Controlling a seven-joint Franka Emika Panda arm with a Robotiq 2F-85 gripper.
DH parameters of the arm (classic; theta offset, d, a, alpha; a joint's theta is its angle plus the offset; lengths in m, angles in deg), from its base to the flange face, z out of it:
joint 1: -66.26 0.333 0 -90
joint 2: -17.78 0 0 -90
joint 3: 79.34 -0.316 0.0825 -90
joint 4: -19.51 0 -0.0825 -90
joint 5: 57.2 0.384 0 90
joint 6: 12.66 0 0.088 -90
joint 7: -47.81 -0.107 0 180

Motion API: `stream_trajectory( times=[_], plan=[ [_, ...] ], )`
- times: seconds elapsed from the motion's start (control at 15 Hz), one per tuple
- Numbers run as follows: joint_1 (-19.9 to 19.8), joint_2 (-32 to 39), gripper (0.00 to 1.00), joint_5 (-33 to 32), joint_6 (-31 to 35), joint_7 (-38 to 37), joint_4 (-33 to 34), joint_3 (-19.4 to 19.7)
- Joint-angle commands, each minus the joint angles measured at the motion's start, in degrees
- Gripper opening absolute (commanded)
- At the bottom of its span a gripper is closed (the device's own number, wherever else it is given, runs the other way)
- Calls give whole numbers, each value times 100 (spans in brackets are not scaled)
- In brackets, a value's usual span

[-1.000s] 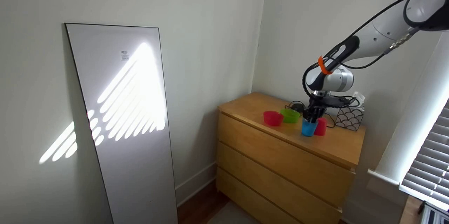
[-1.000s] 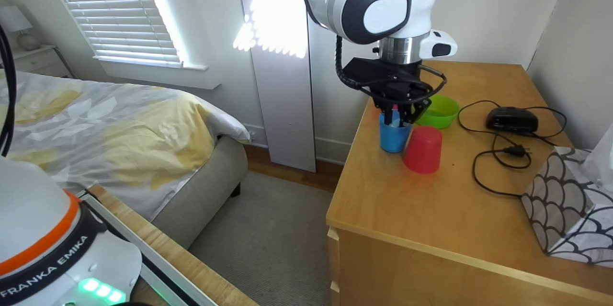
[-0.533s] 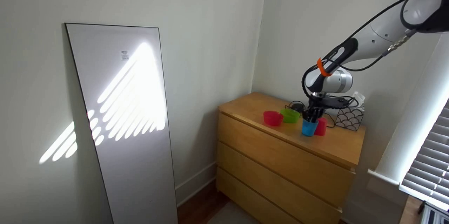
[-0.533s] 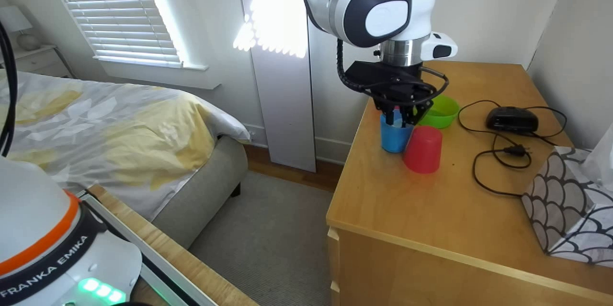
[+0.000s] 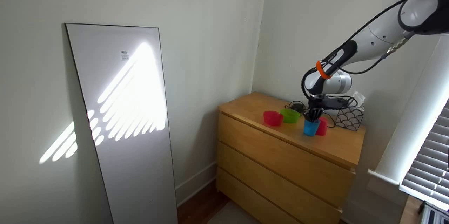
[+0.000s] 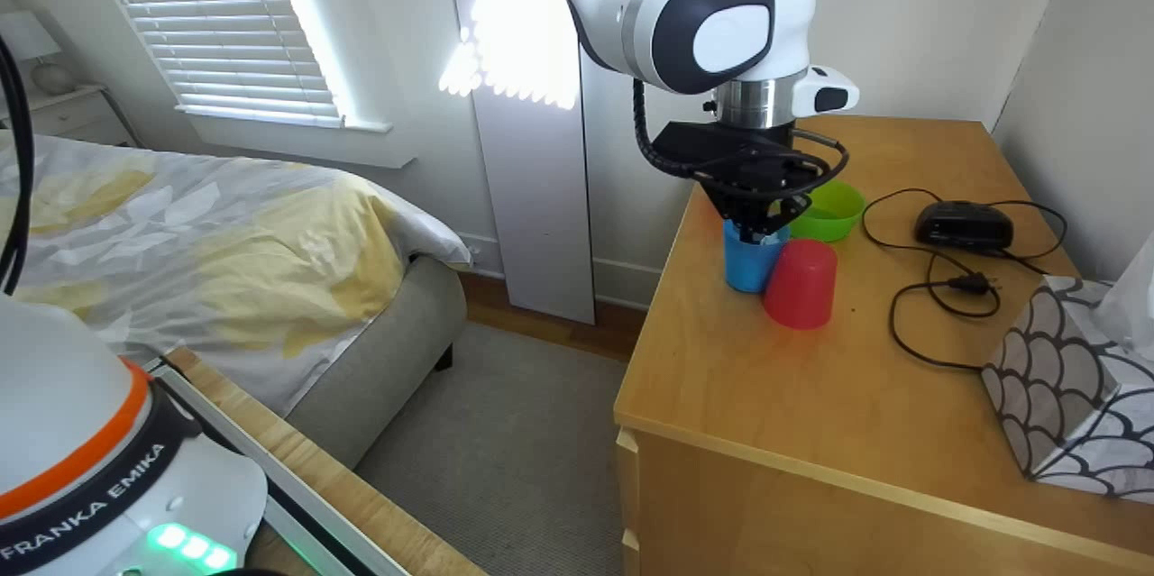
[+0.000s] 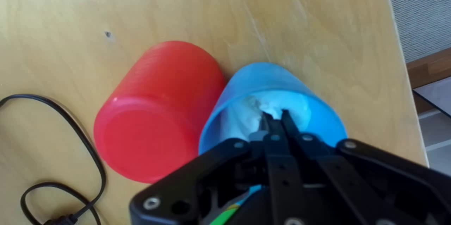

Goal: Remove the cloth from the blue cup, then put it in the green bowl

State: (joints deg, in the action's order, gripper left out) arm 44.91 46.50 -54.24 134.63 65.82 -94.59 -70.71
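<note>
Off-white wall [image 5: 207,59], light-brown wooden tabletop [image 6: 856,396]. Crumpled white cloth [image 7: 243,116] inside blue plastic cup [image 7: 262,76]; my black hand [image 7: 276,115], closed, pinches the cloth.

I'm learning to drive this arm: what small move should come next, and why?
I'd probably raise the gripper straight up, gently. In the wrist view it looks closed on the white cloth, which sits inside the blue cup. The green bowl stands apart from that cup, so the cloth likely needs to come clear before any sideways move.
</note>
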Motion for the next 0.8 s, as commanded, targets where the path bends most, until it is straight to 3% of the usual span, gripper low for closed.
stream_trajectory(
  times=[0.0, 0.67, 0.73],
  plan=[
    [117, -81, 1, -186, -23, -187, -28, 84],
    [487, -1135, 1, -570, -308, -919, -302, 365],
    [595, -1184, 1, -932, -58, -1074, -336, 557]
  ],
)
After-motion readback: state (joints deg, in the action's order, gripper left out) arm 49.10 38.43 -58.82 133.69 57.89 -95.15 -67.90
